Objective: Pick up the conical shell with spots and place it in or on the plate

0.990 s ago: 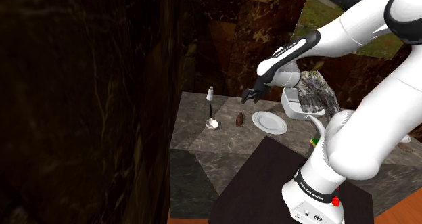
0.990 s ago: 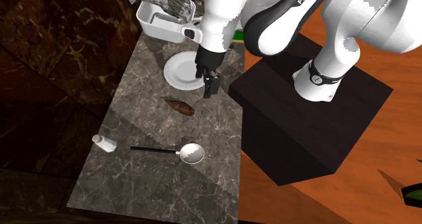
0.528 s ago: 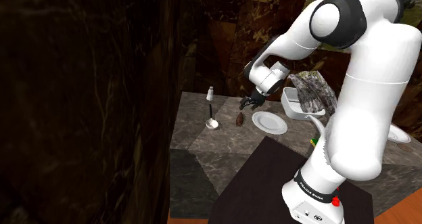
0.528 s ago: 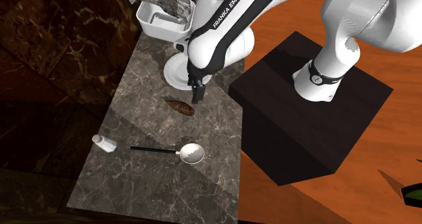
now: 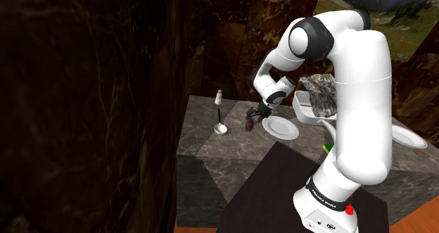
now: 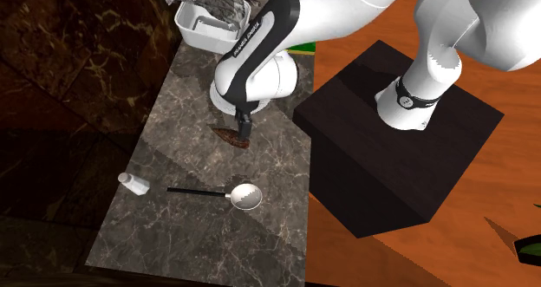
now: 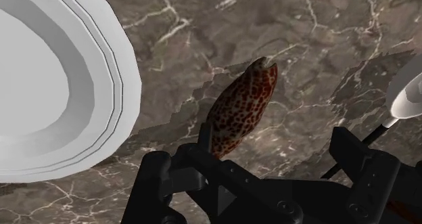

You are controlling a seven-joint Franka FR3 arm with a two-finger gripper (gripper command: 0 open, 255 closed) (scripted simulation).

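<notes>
Jaws are open over the spotted shell (image 7: 240, 111), which lies unlifted on the tabletop (image 6: 191, 225); the plate (image 5: 281, 128), at its 3 o'clock in the shoulder view, is empty.

Left bare on the bench (image 6: 199, 242): a narrow strip between spotted shell (image 7: 240, 114) and white plate (image 7: 47, 87), a wider lane toward spoon (image 6: 215, 192) and shaker (image 6: 133, 184). Blocked beyond the plate by a white bin (image 6: 201, 27); hemmed along one side by a dark stone wall (image 5: 91, 91).
</notes>
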